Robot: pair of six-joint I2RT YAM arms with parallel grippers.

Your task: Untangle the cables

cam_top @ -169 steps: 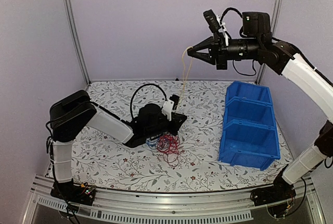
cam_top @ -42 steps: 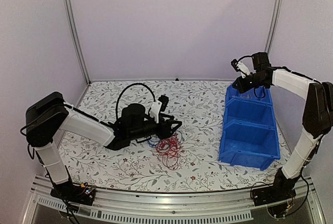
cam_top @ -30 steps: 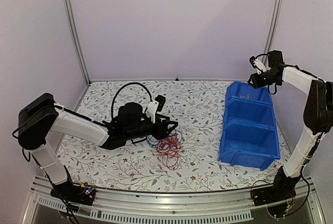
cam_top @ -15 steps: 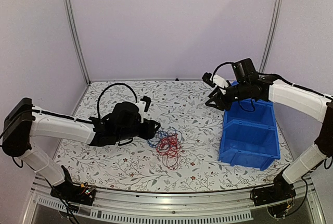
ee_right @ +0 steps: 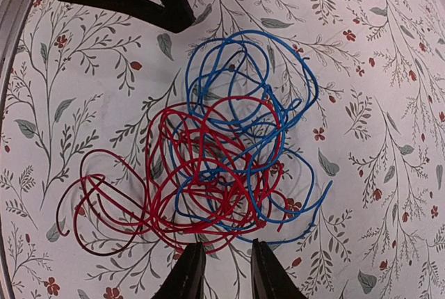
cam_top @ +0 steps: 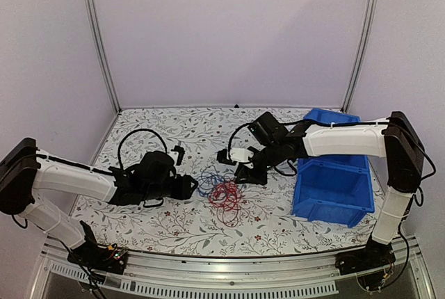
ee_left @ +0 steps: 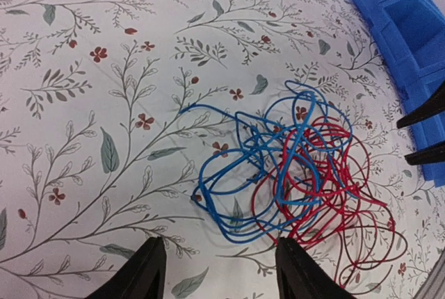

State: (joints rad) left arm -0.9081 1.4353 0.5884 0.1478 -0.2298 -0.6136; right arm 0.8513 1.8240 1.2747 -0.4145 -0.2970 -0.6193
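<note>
The cables (cam_top: 222,191) lie in a loose clump on the flowered table (cam_top: 278,226), left of the blue bins (cam_top: 332,188) and well apart from them. Blue loops sit on the side toward the left arm and red ones beside them, the two colours crossing over each other, with one dark strand curling out at the edge. The left claw (ee_left: 221,272) hovers low just beside the blue loops, its fingers wide apart and holding nothing. The right claw (ee_right: 226,275) hangs over the clump from the other side, its fingers also apart with a narrower gap, touching no wire.
</note>
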